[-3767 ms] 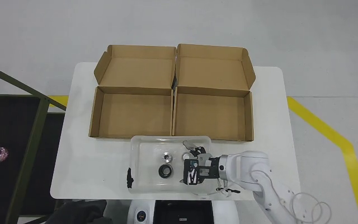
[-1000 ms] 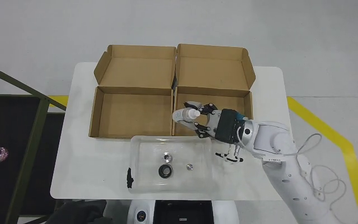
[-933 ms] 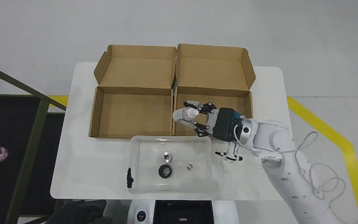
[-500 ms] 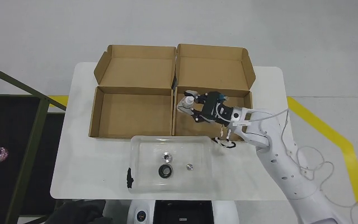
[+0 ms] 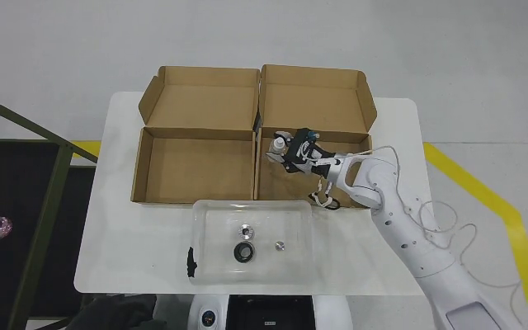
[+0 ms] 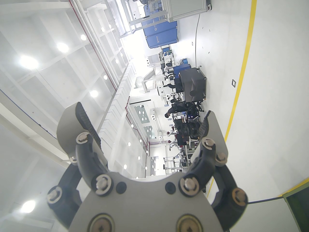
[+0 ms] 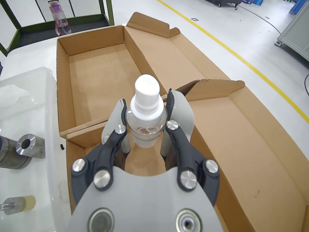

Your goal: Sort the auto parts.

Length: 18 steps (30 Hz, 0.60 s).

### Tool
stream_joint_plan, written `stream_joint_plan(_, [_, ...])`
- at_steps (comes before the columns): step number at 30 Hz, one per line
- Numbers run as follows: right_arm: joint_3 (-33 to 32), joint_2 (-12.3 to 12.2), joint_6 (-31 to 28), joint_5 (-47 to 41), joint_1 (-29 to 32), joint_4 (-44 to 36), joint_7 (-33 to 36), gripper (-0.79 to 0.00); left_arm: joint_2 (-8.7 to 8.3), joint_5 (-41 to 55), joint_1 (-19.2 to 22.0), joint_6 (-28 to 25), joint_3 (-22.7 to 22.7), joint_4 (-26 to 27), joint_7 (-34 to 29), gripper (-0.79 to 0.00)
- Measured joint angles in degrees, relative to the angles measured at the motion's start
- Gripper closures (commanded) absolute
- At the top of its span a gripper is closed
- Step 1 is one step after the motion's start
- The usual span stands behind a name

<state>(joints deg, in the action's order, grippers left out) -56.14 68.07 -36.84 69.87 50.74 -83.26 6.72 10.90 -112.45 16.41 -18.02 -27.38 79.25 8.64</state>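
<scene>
My right gripper (image 7: 146, 119) (image 5: 285, 153) is shut on a small clear bottle with a white cap (image 7: 146, 107) (image 5: 278, 146). It holds the bottle above the far left corner of the right cardboard box (image 5: 330, 177) (image 7: 253, 143). The left cardboard box (image 5: 198, 169) (image 7: 96, 73) lies beside it with nothing inside. In the clear plastic bin (image 5: 210, 247) (image 7: 29, 92) lie a metal cylinder with a hole (image 5: 246, 232) (image 7: 27, 146), a dark ring (image 5: 243, 252) and a small pin (image 5: 280, 244) (image 7: 17, 205). My left gripper (image 6: 144, 126) is open and points up into the room.
Both box lids (image 5: 256, 99) stand open at the back. A small black part (image 5: 190, 264) lies at the bin's left edge. The white table (image 5: 107, 239) has free room left and right of the boxes. A green frame (image 5: 33, 190) stands beside the table's left.
My right gripper lifted the bottle out of the bin and carried it away from me, over the right box's far left corner. The bin's other parts stayed put.
</scene>
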Motion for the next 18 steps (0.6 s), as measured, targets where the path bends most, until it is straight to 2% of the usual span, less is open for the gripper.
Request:
stream_joint_plan(11, [3.0,1.4,2.6,1.7,-3.0,6.4,-0.5,0.000,0.00,0.0,0.0,0.0,0.0,0.0,0.0,-0.785])
stream_joint_plan(12, [3.3,1.5,2.7,1.8,-3.2,7.0,-0.6,-0.028,0.00,0.0,0.0,0.0,0.0,0.0,0.0,-0.785])
stream_joint_plan(14, [3.6,1.7,2.8,1.9,-3.4,7.9,-0.8,-0.148,0.00,0.0,0.0,0.0,0.0,0.0,0.0,-0.785])
stream_joint_plan(18, [4.1,2.1,3.0,2.1,-3.8,9.5,-1.3,-0.219,0.00,0.0,0.0,0.0,0.0,0.0,0.0,-0.785])
